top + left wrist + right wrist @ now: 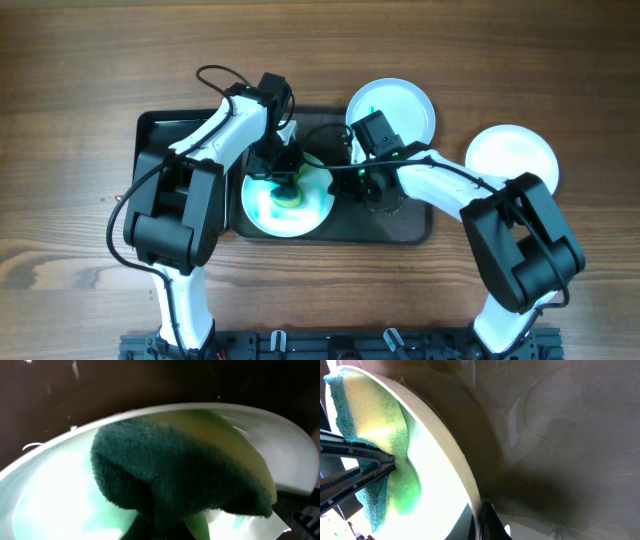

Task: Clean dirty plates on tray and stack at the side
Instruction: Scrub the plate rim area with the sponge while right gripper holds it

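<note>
Wood-grain table point(60, 60), dark tray point(160, 130) at centre. Found smeared plate point(262, 212) lying on tray, teal-streaked. Logged left gripper point(287, 188) clamped on green sponge point(291, 197), pressed to plate face. Logged right gripper point(345, 180) at plate rim; jaws shut. Noted pale plate point(392, 108) at tray's far rim, white plate point(512, 155) off tray, right. Judged risk: plate skidding or tipping under scrubbing if poorly braced.

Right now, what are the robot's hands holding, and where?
Left gripper pinches the sponge across its middle, on the plate. Right gripper seems to clamp that plate's right rim.
</note>
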Controlling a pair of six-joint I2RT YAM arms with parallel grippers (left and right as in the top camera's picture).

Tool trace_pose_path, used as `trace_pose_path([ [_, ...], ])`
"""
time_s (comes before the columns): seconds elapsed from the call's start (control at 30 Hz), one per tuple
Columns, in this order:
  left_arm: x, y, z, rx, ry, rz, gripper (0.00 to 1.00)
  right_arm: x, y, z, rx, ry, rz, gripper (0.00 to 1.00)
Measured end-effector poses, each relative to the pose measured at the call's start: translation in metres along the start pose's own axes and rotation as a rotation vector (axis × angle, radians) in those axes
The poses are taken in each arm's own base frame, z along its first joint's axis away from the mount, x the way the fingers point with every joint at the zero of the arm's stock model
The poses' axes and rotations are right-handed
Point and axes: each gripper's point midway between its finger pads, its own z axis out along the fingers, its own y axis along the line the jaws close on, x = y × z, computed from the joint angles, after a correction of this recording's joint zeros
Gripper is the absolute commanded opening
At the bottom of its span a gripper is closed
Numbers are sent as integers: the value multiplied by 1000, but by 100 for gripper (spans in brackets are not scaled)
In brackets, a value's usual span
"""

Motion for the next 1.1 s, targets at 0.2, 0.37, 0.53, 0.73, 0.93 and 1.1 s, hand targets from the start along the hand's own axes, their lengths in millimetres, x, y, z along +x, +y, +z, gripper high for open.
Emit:
trace_pose_path([
  [0.2, -18, -4, -8, 7, -64, -53, 4, -7, -9, -5, 14, -12, 6, 4],
  [0.37, -27, 17, -31, -117, -131, -247, 4, -16, -17, -9, 66, -42, 14, 4],
  [0.53, -12, 30, -44, -201, -135, -404, 4, -19, -21, -11, 92, -58, 8, 4],
  [0.73, -8, 24, -10, -224, -175, -403, 4, -19, -22, -11, 102, -60, 3, 4],
  [0.93, -6, 13, -3, -197, -269, -364, 4, -20, -25, -12, 113, -61, 5, 4],
  [1.1, 3, -16, 5, -47, -188, -226, 4, -23, -31, -17, 129, -69, 12, 4],
])
